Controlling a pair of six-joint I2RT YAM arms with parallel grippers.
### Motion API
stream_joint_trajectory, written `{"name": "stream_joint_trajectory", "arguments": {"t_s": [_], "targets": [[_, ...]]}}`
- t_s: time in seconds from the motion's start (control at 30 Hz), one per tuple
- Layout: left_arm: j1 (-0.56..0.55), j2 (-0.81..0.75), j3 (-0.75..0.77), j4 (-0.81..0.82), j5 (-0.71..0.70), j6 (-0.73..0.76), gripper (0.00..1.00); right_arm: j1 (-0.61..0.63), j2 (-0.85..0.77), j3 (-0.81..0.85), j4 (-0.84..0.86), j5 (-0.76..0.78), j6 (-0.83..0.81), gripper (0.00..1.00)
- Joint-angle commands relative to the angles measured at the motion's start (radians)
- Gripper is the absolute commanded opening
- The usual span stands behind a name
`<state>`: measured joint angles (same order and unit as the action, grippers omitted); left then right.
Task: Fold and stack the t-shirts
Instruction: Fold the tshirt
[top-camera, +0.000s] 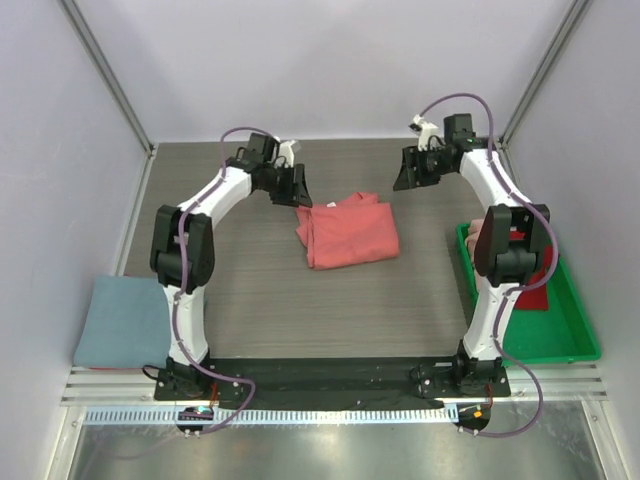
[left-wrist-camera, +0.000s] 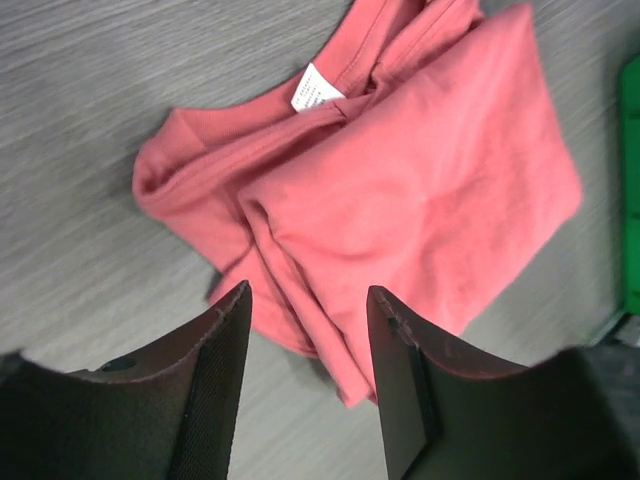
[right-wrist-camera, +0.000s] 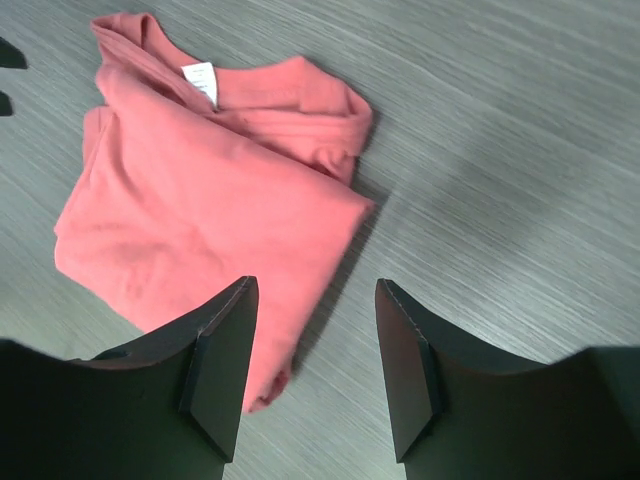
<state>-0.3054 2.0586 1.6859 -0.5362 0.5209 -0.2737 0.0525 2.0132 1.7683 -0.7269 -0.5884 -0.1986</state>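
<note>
A salmon-red t-shirt (top-camera: 346, 233) lies folded in the middle of the table, its white neck label (left-wrist-camera: 315, 88) showing. My left gripper (top-camera: 297, 187) hovers above the shirt's far left corner, open and empty, and the left wrist view shows the shirt (left-wrist-camera: 420, 190) beyond its fingers. My right gripper (top-camera: 410, 171) hangs to the far right of the shirt, also open and empty, over the shirt's edge (right-wrist-camera: 210, 210) and bare table. A grey-blue t-shirt (top-camera: 122, 320) lies folded at the near left. A darker red t-shirt (top-camera: 538, 295) rests in the tray, partly hidden by the right arm.
The green plastic tray (top-camera: 565, 335) stands at the right edge of the table, and its rim (left-wrist-camera: 630, 180) shows in the left wrist view. Metal frame posts rise at the back corners. Both arm bases sit at the near edge.
</note>
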Motion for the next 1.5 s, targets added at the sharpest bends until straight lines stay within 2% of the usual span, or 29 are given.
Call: {"name": "stream_joint_trajectory", "arguments": {"t_s": [0.0,0.13,0.43,0.67,1.23,1.33,1.47], "targets": [[-0.006,0.052,0.073,-0.019,-0.042,0.088,0.5,-0.02,0.056,0.014,-0.041,-0.166,-0.041,0.56],[-0.014,0.106,0.153,-0.044,-0.059,0.14,0.49,-0.04,0.126,0.095,-0.13,-0.237,-0.154,0.56],[-0.029,0.201,0.242,-0.051,-0.073,0.156,0.49,-0.066,0.206,0.141,-0.14,-0.238,-0.174,0.56],[-0.038,0.216,0.241,-0.056,-0.061,0.156,0.46,-0.068,0.266,0.184,-0.141,-0.212,-0.177,0.56],[-0.057,0.256,0.255,-0.057,-0.061,0.162,0.43,-0.062,0.369,0.244,-0.134,-0.309,-0.157,0.55],[-0.063,0.27,0.264,-0.056,-0.061,0.163,0.4,-0.056,0.377,0.25,-0.128,-0.315,-0.154,0.55],[-0.064,0.273,0.271,-0.057,-0.058,0.163,0.31,-0.052,0.392,0.258,-0.121,-0.327,-0.142,0.54]]}}
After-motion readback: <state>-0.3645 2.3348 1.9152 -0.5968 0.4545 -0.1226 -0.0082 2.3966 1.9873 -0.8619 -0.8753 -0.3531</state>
